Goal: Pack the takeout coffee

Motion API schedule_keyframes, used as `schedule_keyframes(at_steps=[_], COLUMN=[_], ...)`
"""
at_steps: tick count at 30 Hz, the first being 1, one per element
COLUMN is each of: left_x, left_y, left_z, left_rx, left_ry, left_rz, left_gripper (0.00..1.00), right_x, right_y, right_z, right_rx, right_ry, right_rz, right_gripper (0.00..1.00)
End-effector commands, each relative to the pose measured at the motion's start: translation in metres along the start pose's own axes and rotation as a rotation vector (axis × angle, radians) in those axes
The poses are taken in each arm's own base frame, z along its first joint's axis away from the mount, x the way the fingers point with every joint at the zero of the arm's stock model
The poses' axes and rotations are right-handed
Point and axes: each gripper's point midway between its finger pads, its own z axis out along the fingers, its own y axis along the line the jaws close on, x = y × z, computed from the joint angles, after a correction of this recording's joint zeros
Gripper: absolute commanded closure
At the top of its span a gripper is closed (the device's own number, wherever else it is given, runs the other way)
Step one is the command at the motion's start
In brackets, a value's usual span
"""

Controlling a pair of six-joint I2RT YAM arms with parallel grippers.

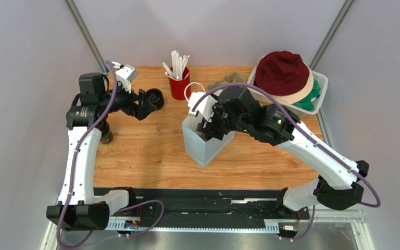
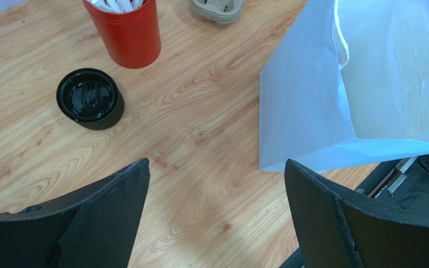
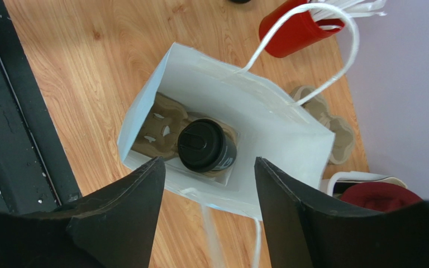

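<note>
The right gripper [image 3: 206,167] hangs right over the mouth of the white paper bag [image 3: 256,106], jaws spread wide and holding nothing. The takeout coffee [image 3: 204,145] sits down inside, black lid up, in one pocket of a cardboard carrier [image 3: 158,125] on the bag's floor. So the cup looks packed, and the job now is probably just getting out clean. Best bet is a straight vertical lift with the jaws left open. One string handle [image 3: 334,78] loops up on the far side and another trails just under the fingers, so any sideways drift could hook one and tip the whole bag. The left gripper [image 2: 217,164] is open and empty too, off to the left and apart from the squat black round piece [image 2: 90,99]. Past the black rail [image 1: 202,205] holding the arm bases, the table [image 1: 150,156] is light wood grain, flat and dry looking. Toward the back sit a red cup of white straws [image 2: 126,30], a spare carrier [image 2: 218,8], and a white basket [image 1: 319,86] with a maroon hat [image 1: 283,70] piled on top. Behind that are plain pale grey walls with metal struts [image 1: 85,34].
</note>
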Motion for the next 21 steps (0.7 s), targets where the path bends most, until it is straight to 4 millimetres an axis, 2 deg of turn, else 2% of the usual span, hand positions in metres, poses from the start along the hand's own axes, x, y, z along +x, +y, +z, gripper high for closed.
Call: schedule_keyframes(at_steps=[1,3,4,5,6,7,8,9,10,11,12,13,14,15,21], left_x=[-0.004,-0.005,-0.005,-0.007,-0.007,-0.007,-0.007,-0.007,-0.006,-0.006,-0.006,-0.006,-0.006,-0.007,-0.007], left_y=[-0.005,-0.007,-0.008,-0.009,-0.010,-0.010,-0.010,-0.009,-0.008,-0.007,-0.006,-0.006,-0.005,-0.006,-0.006], left_z=[-0.001,-0.002,-0.002,-0.002,-0.002,-0.001,-0.001,-0.001,0.000,0.000,0.000,-0.001,-0.001,-0.002,-0.002], left_rx=[0.034,0.049,0.057,0.060,0.071,0.073,0.071,0.068,0.065,0.064,0.059,0.056,0.053,0.053,0.053], left_ry=[-0.021,-0.019,-0.019,-0.021,-0.019,-0.018,-0.019,-0.014,-0.012,-0.010,-0.006,-0.005,-0.004,-0.003,-0.005], left_rz=[0.031,0.029,0.034,0.035,0.038,0.042,0.043,0.043,0.050,0.049,0.049,0.052,0.055,0.054,0.057], left_gripper=[0.01,0.01,0.01,0.01,0.01,0.01,0.01,0.01,0.01,0.01,0.01,0.01,0.01,0.01,0.01], right_x=[-0.025,-0.028,-0.023,-0.021,-0.015,-0.010,-0.001,0.004,0.014,0.024,0.034,0.042,0.052,0.056,0.074], right_y=[-0.032,-0.050,-0.065,-0.075,-0.095,-0.107,-0.116,-0.125,-0.145,-0.148,-0.148,-0.159,-0.157,-0.152,-0.136], right_z=[-0.037,-0.038,-0.037,-0.029,-0.028,-0.025,-0.010,-0.005,-0.008,-0.001,0.017,0.018,0.023,0.035,0.048], right_rx=[0.081,0.134,0.176,0.197,0.245,0.269,0.270,0.277,0.311,0.293,0.254,0.260,0.237,0.185,0.078], right_ry=[-0.123,-0.134,-0.119,-0.106,-0.088,-0.070,-0.028,-0.018,-0.001,0.034,0.068,0.088,0.119,0.126,0.167], right_rz=[0.011,0.016,0.034,0.045,0.071,0.089,0.106,0.125,0.160,0.174,0.192,0.213,0.227,0.240,0.280], right_gripper=[0.33,0.31,0.29,0.28,0.28,0.28,0.28,0.28,0.28,0.28,0.28,0.29,0.29,0.29,0.31])
